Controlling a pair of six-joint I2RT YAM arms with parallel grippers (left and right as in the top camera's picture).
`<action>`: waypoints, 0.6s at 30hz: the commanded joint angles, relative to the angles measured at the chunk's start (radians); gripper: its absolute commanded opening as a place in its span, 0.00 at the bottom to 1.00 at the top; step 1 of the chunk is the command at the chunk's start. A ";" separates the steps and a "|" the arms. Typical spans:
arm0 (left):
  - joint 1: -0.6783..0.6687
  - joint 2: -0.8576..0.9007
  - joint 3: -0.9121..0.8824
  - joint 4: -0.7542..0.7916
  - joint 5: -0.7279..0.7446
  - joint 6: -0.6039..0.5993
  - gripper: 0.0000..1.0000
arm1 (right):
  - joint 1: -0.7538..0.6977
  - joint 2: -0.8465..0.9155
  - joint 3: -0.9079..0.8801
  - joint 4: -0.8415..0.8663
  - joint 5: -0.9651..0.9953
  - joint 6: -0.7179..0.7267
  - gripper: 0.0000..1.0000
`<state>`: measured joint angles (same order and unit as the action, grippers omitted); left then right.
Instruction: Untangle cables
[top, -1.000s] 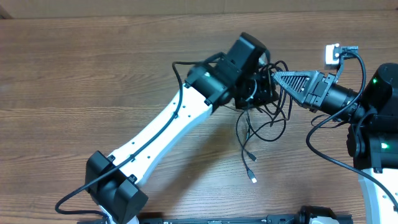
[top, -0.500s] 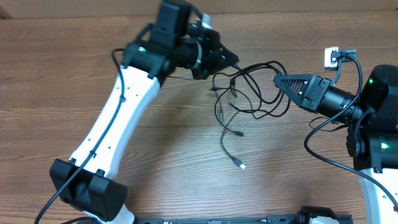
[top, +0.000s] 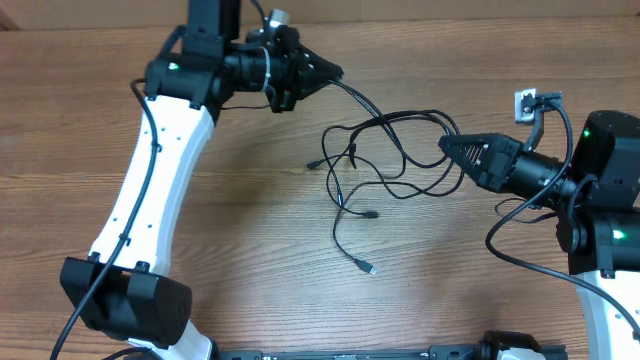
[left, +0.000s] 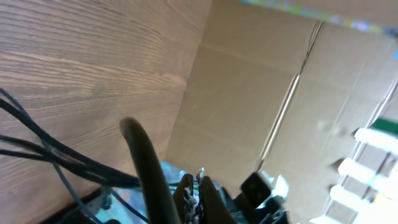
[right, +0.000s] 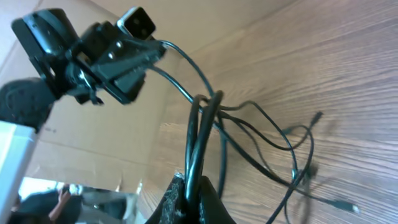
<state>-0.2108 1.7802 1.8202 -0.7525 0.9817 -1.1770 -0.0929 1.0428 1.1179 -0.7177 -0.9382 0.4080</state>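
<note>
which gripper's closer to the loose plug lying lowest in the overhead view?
Right. The right gripper sits up-frame of the plug and off to the right, shut on the cables. The left gripper is much farther up-frame, holding a strand.

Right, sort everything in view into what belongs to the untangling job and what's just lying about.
Part of the job:
- cables, a black tangle stretched between the arms
- left gripper, shut on the cables
- right gripper, shut on the cables

Not part of it:
- wooden table
- cardboard wall beyond the table edge
</note>
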 joint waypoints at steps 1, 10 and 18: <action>0.050 -0.026 0.015 0.001 0.032 -0.087 0.04 | -0.005 -0.003 0.003 -0.023 0.003 -0.104 0.04; 0.116 -0.026 0.015 -0.006 0.027 -0.341 0.04 | -0.005 -0.003 0.003 -0.083 0.048 -0.130 0.04; 0.132 -0.026 0.015 -0.005 0.009 -0.643 0.04 | -0.005 -0.003 0.003 -0.105 0.048 -0.150 0.04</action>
<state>-0.0975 1.7802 1.8202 -0.7624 1.0164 -1.6512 -0.0925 1.0428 1.1179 -0.8158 -0.9009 0.2840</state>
